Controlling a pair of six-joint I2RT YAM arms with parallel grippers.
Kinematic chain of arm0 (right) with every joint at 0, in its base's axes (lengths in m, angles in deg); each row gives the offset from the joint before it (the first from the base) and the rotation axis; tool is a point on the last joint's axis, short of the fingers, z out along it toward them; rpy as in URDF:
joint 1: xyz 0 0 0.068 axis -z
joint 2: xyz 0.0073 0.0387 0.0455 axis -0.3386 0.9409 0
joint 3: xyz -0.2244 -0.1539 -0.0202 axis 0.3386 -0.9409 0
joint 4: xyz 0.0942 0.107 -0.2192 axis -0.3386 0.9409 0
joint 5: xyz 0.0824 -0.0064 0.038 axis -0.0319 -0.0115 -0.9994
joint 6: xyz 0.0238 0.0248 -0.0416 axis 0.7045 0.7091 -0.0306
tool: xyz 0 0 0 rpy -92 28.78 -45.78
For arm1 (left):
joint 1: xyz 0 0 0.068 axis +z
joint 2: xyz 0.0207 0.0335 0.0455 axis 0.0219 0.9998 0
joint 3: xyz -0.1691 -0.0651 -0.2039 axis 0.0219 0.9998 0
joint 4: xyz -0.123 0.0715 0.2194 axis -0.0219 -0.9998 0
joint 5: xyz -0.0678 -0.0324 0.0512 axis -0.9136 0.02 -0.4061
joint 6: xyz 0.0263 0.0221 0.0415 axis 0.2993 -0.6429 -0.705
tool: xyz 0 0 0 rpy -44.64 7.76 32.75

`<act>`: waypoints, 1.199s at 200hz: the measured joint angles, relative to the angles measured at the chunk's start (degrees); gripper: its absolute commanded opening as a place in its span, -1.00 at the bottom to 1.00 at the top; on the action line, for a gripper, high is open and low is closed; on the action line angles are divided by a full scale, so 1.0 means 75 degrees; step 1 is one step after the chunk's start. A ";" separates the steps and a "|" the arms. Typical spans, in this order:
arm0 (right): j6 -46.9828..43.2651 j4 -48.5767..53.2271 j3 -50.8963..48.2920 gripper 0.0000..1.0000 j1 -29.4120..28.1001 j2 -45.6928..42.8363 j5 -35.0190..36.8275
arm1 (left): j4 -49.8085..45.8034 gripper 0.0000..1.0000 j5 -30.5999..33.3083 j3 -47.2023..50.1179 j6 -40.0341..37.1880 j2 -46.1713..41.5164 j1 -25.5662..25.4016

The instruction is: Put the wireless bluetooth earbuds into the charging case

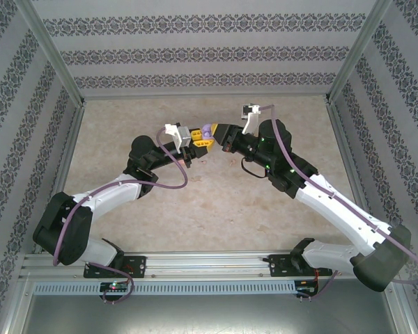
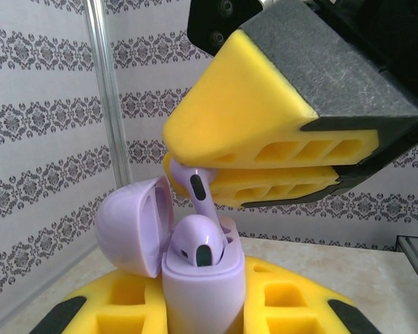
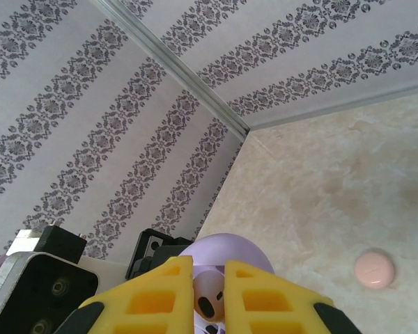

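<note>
The purple charging case stands upright with its lid swung open to the left, and my left gripper is shut on its body. A purple earbud rests head-up in the case's top, stem pointing down. My right gripper is shut on another earbud's head above it. In the right wrist view the earbud sits pinched between the yellow fingers of the right gripper, with the case just beyond. From the top, both grippers, left and right, meet at the case above mid-table.
A closed pale pink round case lies on the beige table on the right in the right wrist view. Patterned walls and a metal frame post close in the workspace at the back and sides.
</note>
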 measured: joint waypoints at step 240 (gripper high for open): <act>0.0050 0.0842 0.0251 0.40 0.0408 -0.0691 0.0425 | 0.0323 -1.00 0.0764 0.0044 -0.0015 -0.0274 -0.0099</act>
